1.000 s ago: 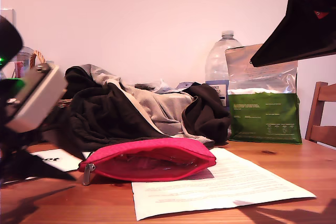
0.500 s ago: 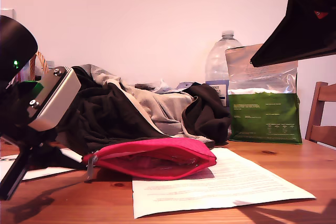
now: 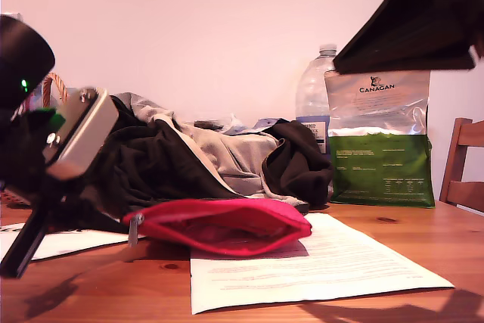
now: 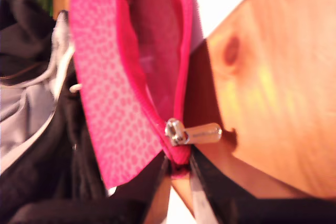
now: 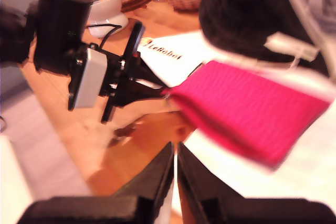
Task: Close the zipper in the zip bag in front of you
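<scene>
My first hand [image 4: 178, 174] is clenched on the end of the zip bag [image 3: 219, 225] beside the zipper [image 4: 157, 114], whose pull tab [image 4: 194, 133] sits at that end with the track open. The bag lies on the surface [image 3: 393, 236], lower centre of the exterior view, partly over a paper sheet [image 3: 325, 266]. My second hand [image 5: 175, 169] hangs above with its fingers pressed together, grasping nothing.

A home: clothes [image 3: 204, 156] heaped on wooden table [image 3: 423, 240].

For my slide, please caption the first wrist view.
My first gripper pinches the open pink pouch just below its silver zipper pull.
</scene>
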Available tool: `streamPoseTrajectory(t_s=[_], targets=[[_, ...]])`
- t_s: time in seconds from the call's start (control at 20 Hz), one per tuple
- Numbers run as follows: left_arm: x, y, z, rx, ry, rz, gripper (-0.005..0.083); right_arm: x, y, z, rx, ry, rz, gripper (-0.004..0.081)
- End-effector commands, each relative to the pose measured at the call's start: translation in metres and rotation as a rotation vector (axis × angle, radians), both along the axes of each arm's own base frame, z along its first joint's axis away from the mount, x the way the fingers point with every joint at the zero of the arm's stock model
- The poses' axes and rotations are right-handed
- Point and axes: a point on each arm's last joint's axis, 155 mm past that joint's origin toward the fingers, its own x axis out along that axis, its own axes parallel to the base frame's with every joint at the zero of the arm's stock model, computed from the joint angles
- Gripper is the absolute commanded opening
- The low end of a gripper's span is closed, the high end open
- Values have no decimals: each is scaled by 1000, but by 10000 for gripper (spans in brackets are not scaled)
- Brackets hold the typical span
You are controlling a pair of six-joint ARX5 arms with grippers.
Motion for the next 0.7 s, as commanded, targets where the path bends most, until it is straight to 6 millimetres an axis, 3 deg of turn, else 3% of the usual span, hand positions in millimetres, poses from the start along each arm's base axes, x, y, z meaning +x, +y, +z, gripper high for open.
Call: streamPoseTrajectory(t_s=[0.0,0.25,0.4,0.65], targets=[[4,-4,17,-44,-16,16,-21,-4,9,-13,25,97,14,6],[-7,-3,24,-87,65,57,-21,-4,41,-18,109,181,50,59],[-19,-12,26,-109,141,50,-21,-1,56,-24,95,192,71,65],[-31,-32,36,-156,305,71,-21,5,82,-46,82,199,109,144]])
